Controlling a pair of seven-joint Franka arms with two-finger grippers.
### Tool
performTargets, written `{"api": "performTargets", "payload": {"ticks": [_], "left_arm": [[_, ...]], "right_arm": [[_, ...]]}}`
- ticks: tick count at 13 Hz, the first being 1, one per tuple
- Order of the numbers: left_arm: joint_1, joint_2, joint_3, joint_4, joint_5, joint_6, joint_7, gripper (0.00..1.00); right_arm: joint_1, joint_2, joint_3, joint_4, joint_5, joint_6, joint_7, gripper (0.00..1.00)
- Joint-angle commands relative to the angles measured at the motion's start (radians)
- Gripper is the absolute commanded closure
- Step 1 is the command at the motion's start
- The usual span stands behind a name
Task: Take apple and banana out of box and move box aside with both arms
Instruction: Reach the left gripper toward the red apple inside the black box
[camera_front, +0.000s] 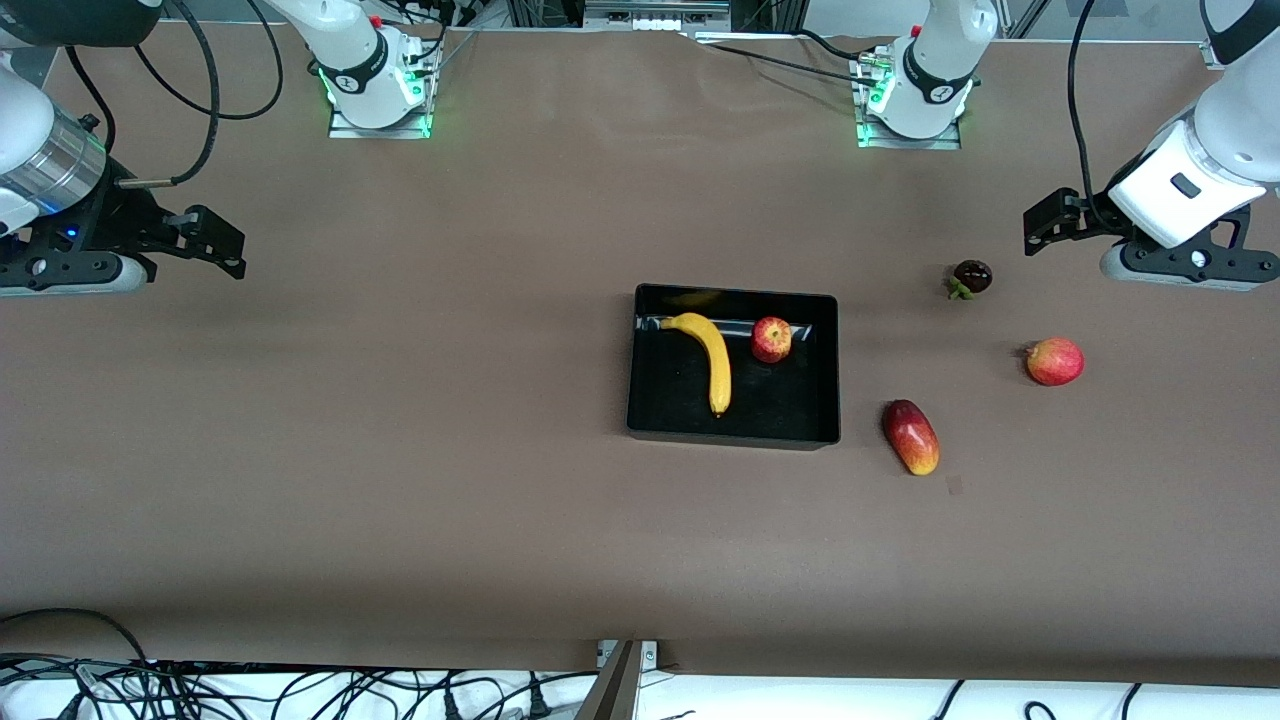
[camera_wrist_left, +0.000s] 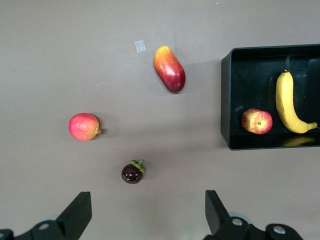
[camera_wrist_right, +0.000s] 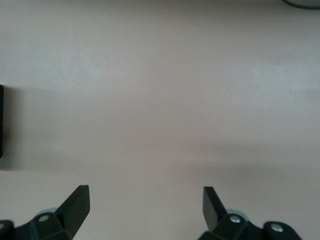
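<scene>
The black box (camera_front: 730, 437) sits mid-table, open side up. Inside it lie the yellow banana (camera_front: 712, 360) and the small red-yellow apple (camera_front: 771, 339), apart from each other. The left wrist view shows the same box (camera_wrist_left: 226, 100) with the banana (camera_wrist_left: 289, 105) and the apple (camera_wrist_left: 257, 121) in it. My left gripper (camera_front: 1048, 222) hangs open and empty over the table at the left arm's end, its jaws (camera_wrist_left: 147, 200) wide apart. My right gripper (camera_front: 218, 242) is open and empty over bare table at the right arm's end, seen likewise in its wrist view (camera_wrist_right: 145, 192).
Three loose fruits lie on the table between the box and the left arm's end. They are an oblong red-yellow mango (camera_front: 911, 436), a round red fruit with a crown (camera_front: 1054, 361) and a small dark fruit with green leaves (camera_front: 971, 277). Cables run along the table's near edge.
</scene>
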Motion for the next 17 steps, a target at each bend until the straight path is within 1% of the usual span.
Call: {"api": "performTargets", "payload": {"ticks": [1, 6, 7, 9, 12, 14, 15, 17], "left_arm": [[-0.002, 0.02, 0.002, 0.043, -0.021, -0.033, -0.008, 0.0], [-0.004, 0.022, 0.002, 0.041, -0.021, -0.036, -0.011, 0.0], [-0.007, 0.028, 0.002, 0.043, -0.019, -0.058, -0.011, 0.0], [-0.007, 0.037, -0.02, 0.044, -0.016, -0.064, -0.008, 0.0], [-0.008, 0.05, -0.026, 0.044, -0.007, -0.088, -0.007, 0.0], [-0.008, 0.065, -0.067, 0.032, -0.014, -0.093, -0.014, 0.0], [-0.008, 0.092, -0.099, 0.032, -0.014, -0.086, -0.039, 0.0], [-0.008, 0.161, -0.184, 0.035, -0.019, -0.011, -0.214, 0.0]], "right_arm": [[0.001, -0.01, 0.002, -0.003, -0.005, -0.009, 0.006, 0.0], [0.001, -0.009, 0.002, -0.001, -0.005, -0.003, 0.006, 0.0], [0.001, -0.01, 0.002, -0.003, -0.003, -0.003, 0.006, 0.0], [0.001, -0.007, 0.002, -0.003, -0.005, -0.005, 0.006, 0.0], [0.001, -0.007, 0.002, -0.003, -0.003, -0.003, 0.006, 0.0], [0.001, -0.007, 0.002, -0.001, -0.003, -0.002, 0.008, 0.0], [0.001, -0.007, 0.002, -0.001, -0.003, 0.0, 0.006, 0.0], [0.001, -0.007, 0.002, -0.003, -0.003, 0.0, 0.008, 0.0]]}}
